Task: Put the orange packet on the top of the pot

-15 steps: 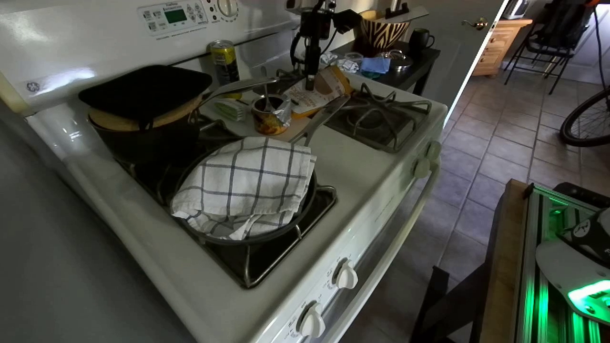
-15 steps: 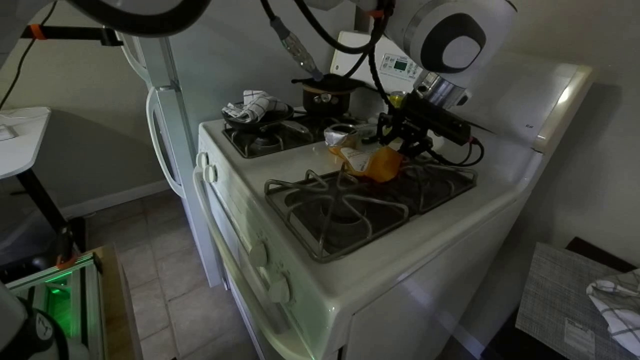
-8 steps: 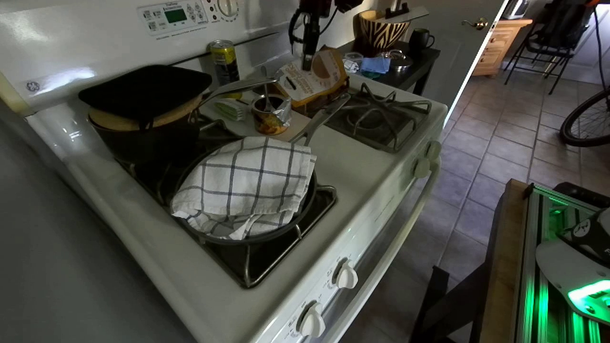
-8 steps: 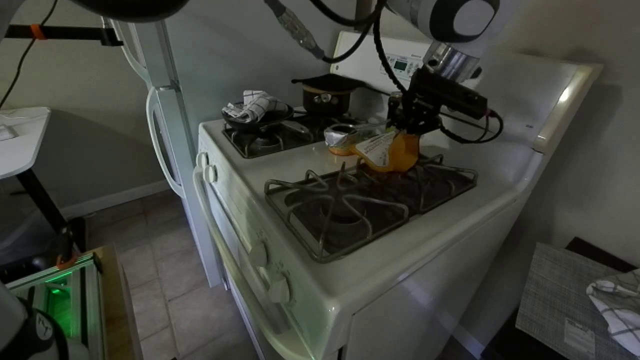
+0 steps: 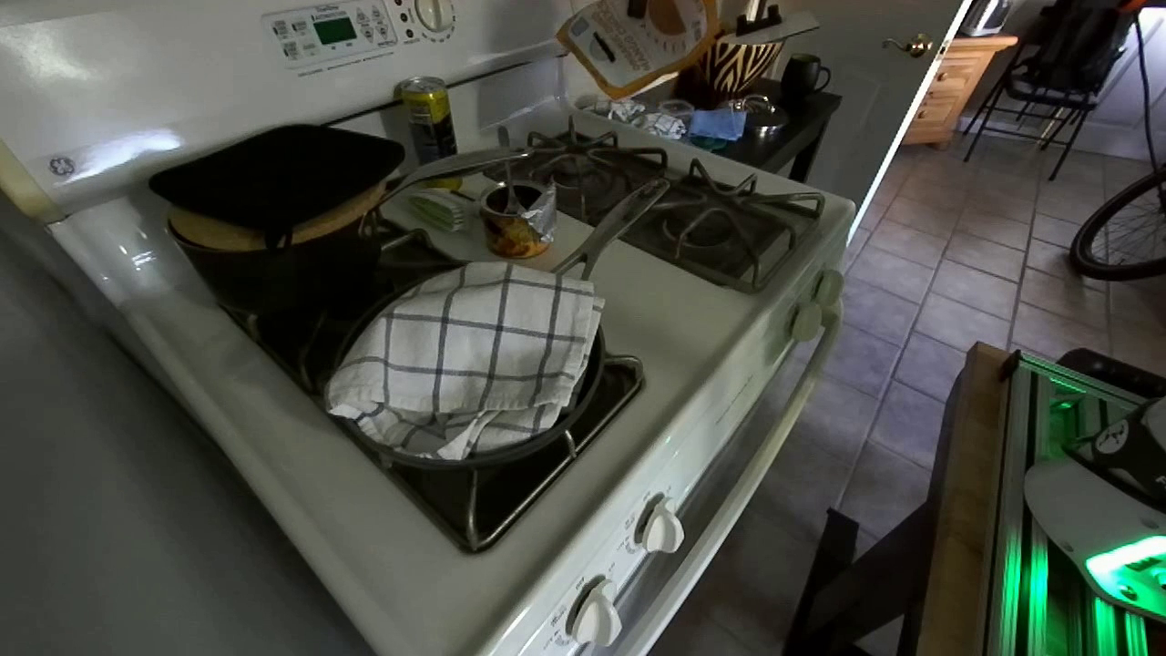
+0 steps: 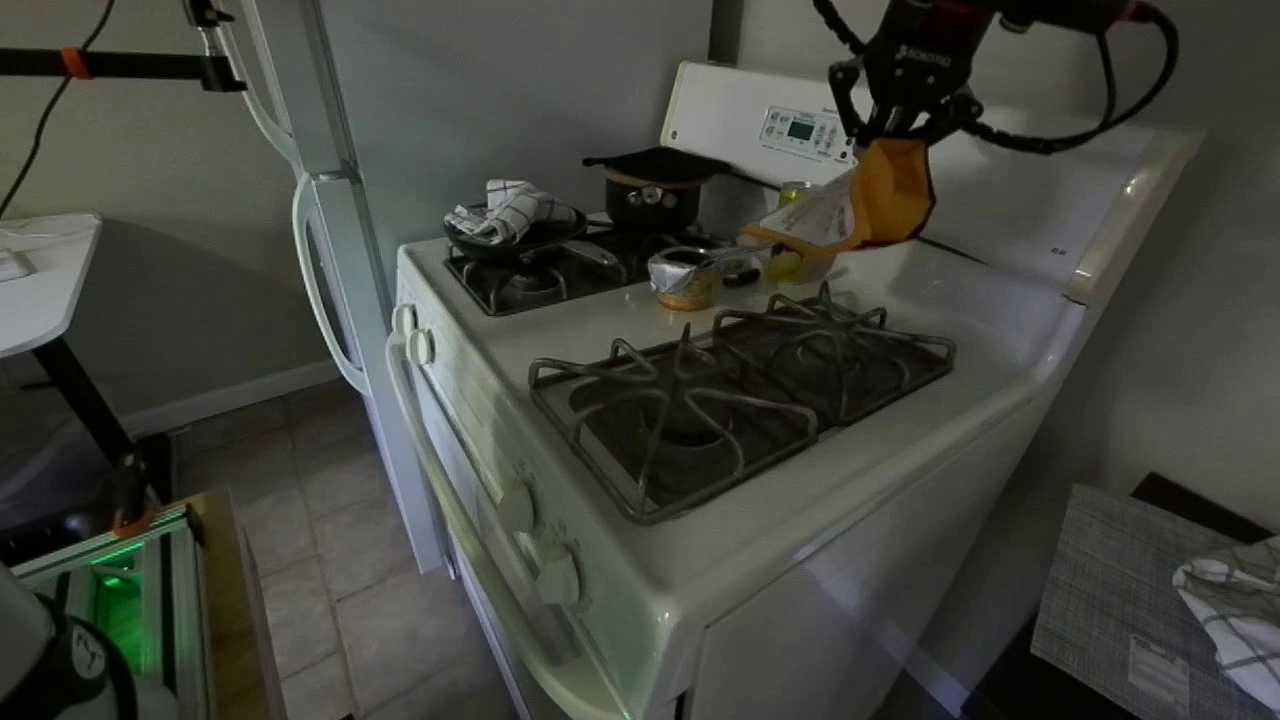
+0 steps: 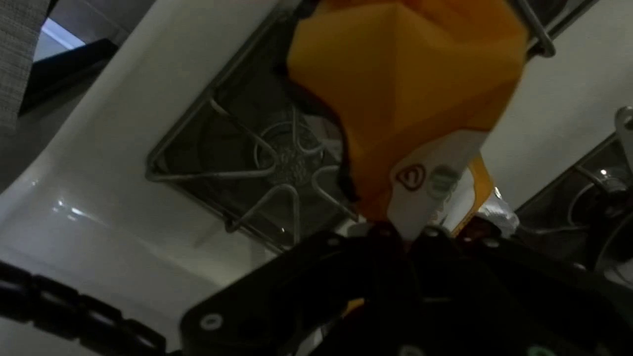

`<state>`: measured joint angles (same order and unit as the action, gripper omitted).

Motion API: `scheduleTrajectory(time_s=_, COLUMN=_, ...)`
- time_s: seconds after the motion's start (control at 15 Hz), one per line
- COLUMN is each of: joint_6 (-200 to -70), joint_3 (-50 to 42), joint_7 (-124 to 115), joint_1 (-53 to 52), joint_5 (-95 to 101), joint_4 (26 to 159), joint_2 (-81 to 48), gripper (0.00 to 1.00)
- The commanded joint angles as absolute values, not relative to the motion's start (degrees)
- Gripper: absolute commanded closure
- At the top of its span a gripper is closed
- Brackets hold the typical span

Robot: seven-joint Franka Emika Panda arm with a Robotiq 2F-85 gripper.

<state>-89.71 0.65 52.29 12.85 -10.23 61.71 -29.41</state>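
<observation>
The orange packet (image 6: 890, 205) with pale printed patches hangs in the air above the back burner near the far end of the stove. It also shows in an exterior view (image 5: 629, 50) and fills the upper middle of the wrist view (image 7: 410, 74). My gripper (image 6: 893, 135) is shut on the packet's edge and holds it tilted. In the wrist view the fingers (image 7: 403, 236) pinch the packet between them. The pot (image 6: 652, 198), with a flat black top and tan-brown rim, stands on the opposite back burner, also in an exterior view (image 5: 278, 178). The packet is apart from it.
A pan with a checked cloth (image 5: 474, 346) sits on the front burner beside the pot. An open foil-lidded cup (image 5: 516, 228) with a spoon, a yellow can (image 5: 428, 118) and a green-white item (image 5: 437, 210) stand mid-stove. The burner grates (image 6: 690, 410) rise above the stovetop.
The packet was on the back burner one second ago with the gripper at it. It has risen off the stove with the gripper, tilting as it lifts. The pot has not moved.
</observation>
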Motion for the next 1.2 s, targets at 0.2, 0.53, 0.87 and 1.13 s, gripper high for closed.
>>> scheduleTrajectory(time_s=0.2, joint_6=-97.3, joint_3=7.6, joint_7=45.3, joint_1=8.2, joint_5=-23.7, joint_4=67.0, joint_2=-24.6, gripper=0.98)
scheduleTrajectory(time_s=0.53, joint_6=-102.2, joint_3=10.8, joint_7=42.1, joint_1=4.0, joint_5=-25.3, joint_4=66.4, joint_2=-26.4, gripper=0.97)
scheduleTrajectory(time_s=0.87, joint_6=-103.3, joint_3=11.1, joint_7=41.0, joint_1=3.4, joint_5=-25.8, joint_4=67.1, joint_2=-26.4, gripper=0.97)
scheduleTrajectory(time_s=1.13, joint_6=-107.8, joint_3=10.1, joint_7=22.3, joint_1=-1.2, joint_5=-23.9, joint_4=66.5, joint_2=-28.9, gripper=0.99)
